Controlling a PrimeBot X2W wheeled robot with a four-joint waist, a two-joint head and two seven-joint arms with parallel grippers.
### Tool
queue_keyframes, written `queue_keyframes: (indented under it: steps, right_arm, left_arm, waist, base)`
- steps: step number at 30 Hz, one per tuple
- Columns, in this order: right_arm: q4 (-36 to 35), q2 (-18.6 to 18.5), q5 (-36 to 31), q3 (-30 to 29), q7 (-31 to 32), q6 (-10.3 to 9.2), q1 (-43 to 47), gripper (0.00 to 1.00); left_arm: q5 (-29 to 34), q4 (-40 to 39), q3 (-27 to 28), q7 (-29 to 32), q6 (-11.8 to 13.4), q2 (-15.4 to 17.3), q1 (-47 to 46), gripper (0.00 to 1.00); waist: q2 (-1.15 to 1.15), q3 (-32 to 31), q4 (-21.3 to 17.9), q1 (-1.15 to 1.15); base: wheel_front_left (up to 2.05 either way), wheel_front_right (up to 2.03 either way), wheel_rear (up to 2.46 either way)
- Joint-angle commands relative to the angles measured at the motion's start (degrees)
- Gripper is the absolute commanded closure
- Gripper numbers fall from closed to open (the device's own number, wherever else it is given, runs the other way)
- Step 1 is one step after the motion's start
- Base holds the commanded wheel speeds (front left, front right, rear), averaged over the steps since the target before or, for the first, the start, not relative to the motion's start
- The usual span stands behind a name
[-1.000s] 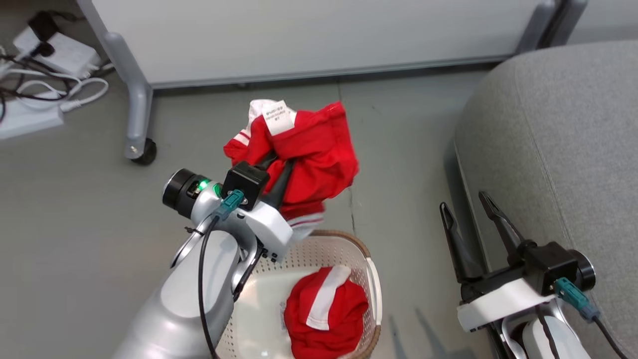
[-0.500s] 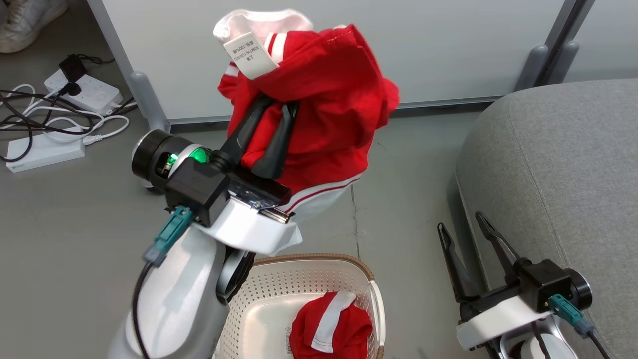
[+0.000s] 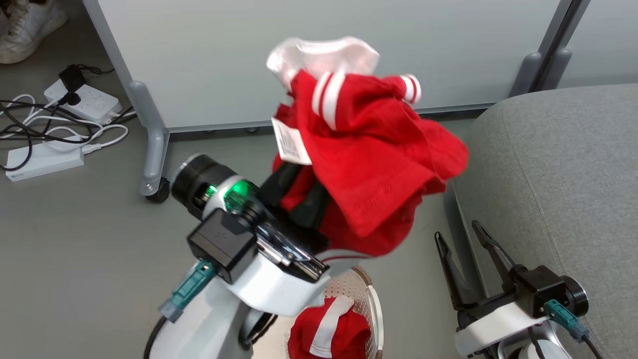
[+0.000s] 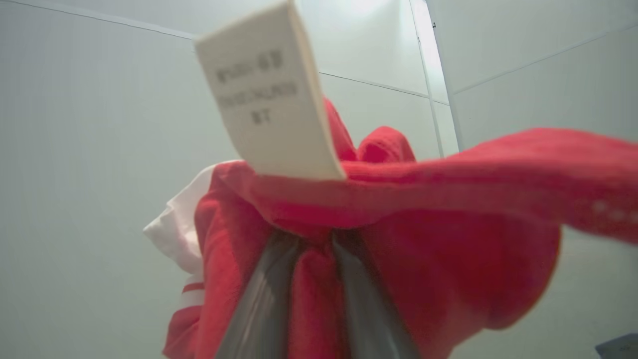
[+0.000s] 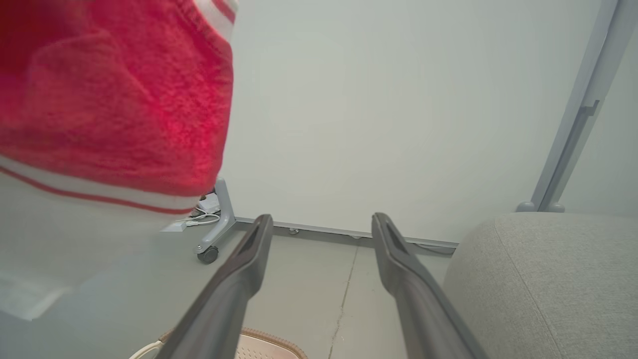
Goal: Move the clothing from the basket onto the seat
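My left gripper (image 3: pixel 304 187) is shut on a red garment (image 3: pixel 369 159) with white bands and a white label (image 3: pixel 291 142), held high above the floor, its loose end flung toward the grey seat (image 3: pixel 563 164). In the left wrist view the fingers (image 4: pixel 269 299) pinch red fabric (image 4: pixel 448 259) under the label (image 4: pixel 264 94). A second red garment (image 3: pixel 329 334) lies in the cream basket (image 3: pixel 374 304) at the bottom. My right gripper (image 3: pixel 461 239) stands open and empty beside the seat's left edge; its view shows the held garment (image 5: pixel 114 99) at upper left and the seat (image 5: pixel 548 279).
A pale partition panel (image 3: pixel 309 55) on a wheeled grey leg (image 3: pixel 154 149) stands behind. Power strips and cables (image 3: pixel 55 124) lie on the floor at far left, with a shoe (image 3: pixel 27 25) at the top left corner. Grey floor lies between basket and seat.
The left arm swung the held garment rightward toward the seat, and the fabric flipped over so its loose end flares right. The right gripper stayed open and still.
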Motion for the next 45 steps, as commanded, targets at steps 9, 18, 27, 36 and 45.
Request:
queue_keyframes:
  steps: [9, 18, 27, 36, 45]
  right_arm:
    - [0.1, -0.4, 0.6, 0.4, -0.4, 0.09, 0.2, 0.0]
    - [-0.2, -0.4, 0.9, 0.3, -0.4, 0.09, -0.3, 0.0]
    - [-3.0, -2.5, 2.0, 1.2, -0.4, 0.06, 1.1, 0.0]
    - [-13.1, -9.2, 8.5, 11.7, -0.4, 0.06, 1.8, 0.0]
    - [-22.6, -15.8, 12.1, 19.7, -0.4, 0.06, -0.7, 0.0]
  left_arm:
    - [-1.1, 2.0, -3.7, -0.1, -0.8, 0.2, 1.2, 1.0]
    - [-0.8, 2.6, -3.5, -0.1, -1.0, 0.1, 0.7, 1.0]
    - [0.3, 2.9, -1.3, -0.1, -1.3, 0.1, 1.0, 1.0]
    - [0.7, 3.4, 0.0, -0.1, -1.4, 0.1, 0.5, 1.0]
    - [1.0, 4.0, -1.4, -0.1, -1.4, 0.1, 0.0, 1.0]
  waist:
    - [0.0, -0.6, -0.8, 0.0]
    - [0.0, -0.3, -1.0, 0.0]
    - [0.0, 0.2, -1.6, 0.0]
    - [0.0, 0.6, -2.2, 0.0]
    - [0.0, 1.0, -2.2, 0.0]
  base:
    - [0.0, 0.0, 0.0]
    - [0.0, 0.0, 0.0]
    - [0.0, 0.0, 0.0]
    - [0.0, 0.0, 0.0]
    - [0.0, 0.0, 0.0]
